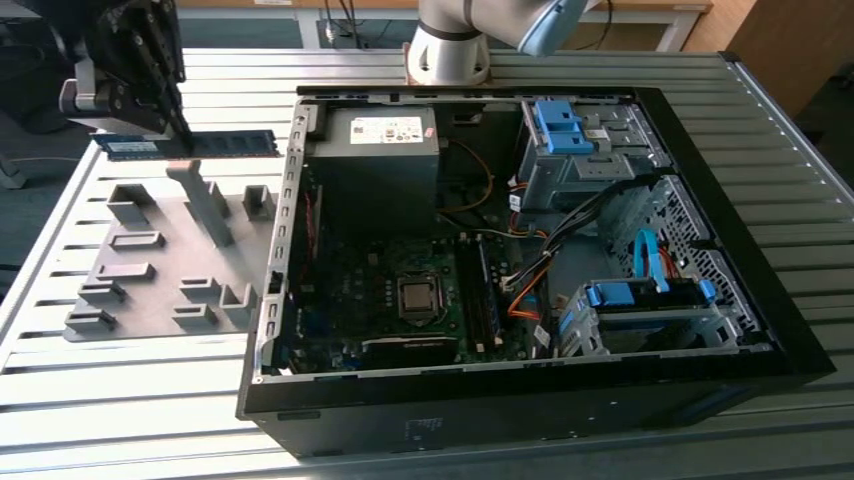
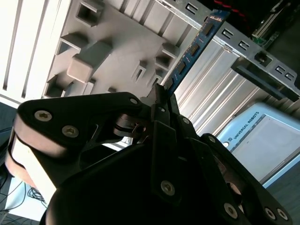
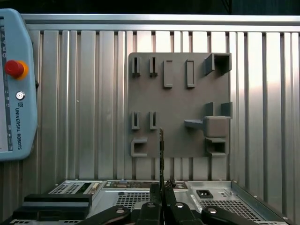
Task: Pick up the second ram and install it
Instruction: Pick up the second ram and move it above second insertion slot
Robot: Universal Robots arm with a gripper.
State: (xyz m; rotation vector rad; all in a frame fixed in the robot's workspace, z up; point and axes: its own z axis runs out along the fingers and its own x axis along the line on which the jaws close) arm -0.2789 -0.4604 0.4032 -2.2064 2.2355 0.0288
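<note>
The second ram (image 1: pixel 214 144) is a thin dark stick held level in the air above the far end of the grey fixture tray (image 1: pixel 140 285), at the exterior view's left. My gripper (image 1: pixel 171 132) is shut on the middle of it. In the second wrist view the ram (image 2: pixel 193 47) runs away from the closed fingers (image 2: pixel 161 101) as a blue-green board with black chips. The first wrist view has the ram (image 3: pixel 161 152) edge-on, rising from the gripper (image 3: pixel 161 191) over the tray (image 3: pixel 178 136).
An open computer case (image 1: pixel 534 400) lies to the exterior view's right of the tray, with the motherboard (image 1: pixel 400 290) and its memory slots (image 1: pixel 478 295) exposed. The arm's base (image 1: pixel 447 50) stands behind the case. A teach pendant (image 3: pixel 14 93) lies on the slatted table.
</note>
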